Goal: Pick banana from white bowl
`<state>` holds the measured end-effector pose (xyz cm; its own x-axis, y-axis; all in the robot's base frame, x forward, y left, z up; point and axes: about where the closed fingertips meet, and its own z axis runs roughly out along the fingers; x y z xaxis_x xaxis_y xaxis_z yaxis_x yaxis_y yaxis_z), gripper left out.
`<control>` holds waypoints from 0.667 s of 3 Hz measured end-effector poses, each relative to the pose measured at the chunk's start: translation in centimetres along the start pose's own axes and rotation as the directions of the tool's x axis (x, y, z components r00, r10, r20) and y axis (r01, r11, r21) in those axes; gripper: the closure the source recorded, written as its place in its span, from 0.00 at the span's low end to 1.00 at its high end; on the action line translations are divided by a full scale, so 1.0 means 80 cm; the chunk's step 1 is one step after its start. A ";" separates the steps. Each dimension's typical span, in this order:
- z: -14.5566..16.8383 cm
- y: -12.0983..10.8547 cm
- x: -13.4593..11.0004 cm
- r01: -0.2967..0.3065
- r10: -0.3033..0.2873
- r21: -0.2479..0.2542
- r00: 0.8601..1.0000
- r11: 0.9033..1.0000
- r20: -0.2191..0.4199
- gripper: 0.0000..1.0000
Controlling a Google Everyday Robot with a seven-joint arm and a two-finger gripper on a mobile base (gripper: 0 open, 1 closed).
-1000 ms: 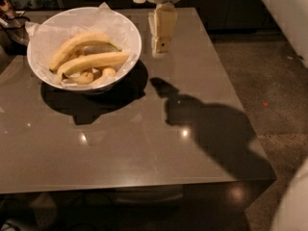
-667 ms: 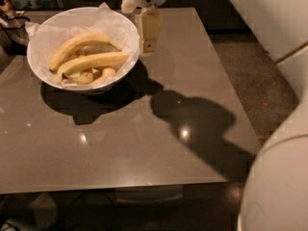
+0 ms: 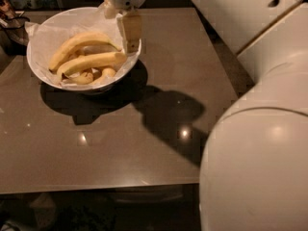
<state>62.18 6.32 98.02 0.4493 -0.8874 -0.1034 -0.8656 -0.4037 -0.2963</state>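
The white bowl [image 3: 38, 69], lined with crinkled white paper, stands at the far left of the table. Two long yellow bananas lie in it: one curved along the back [image 3: 77, 43], one lying across the front [image 3: 91, 61]. Short stubby bananas [image 3: 85, 77] lie under them. My gripper [image 3: 130, 47] hangs from above over the bowl's right rim, its tip right at the right end of the front banana. Whether it touches the banana cannot be told.
The bowl sits on a brown-grey table [image 3: 144, 143] with its front edge near the bottom of the view. My arm's large white body [image 3: 255, 153] fills the right side. Dark clutter [image 3: 10, 18] lies beyond the table's far left corner.
My gripper has moved left from beside the bowl to over its right rim and come lower. The arm's body has swung into the right of the view. The bananas have not moved.
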 end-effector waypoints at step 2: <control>0.026 -0.028 -0.038 0.099 -0.099 -0.028 0.995 0.995 0.008 0.38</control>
<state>63.21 10.36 97.05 0.5348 -0.8411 -0.0814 -0.8224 -0.4959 -0.2789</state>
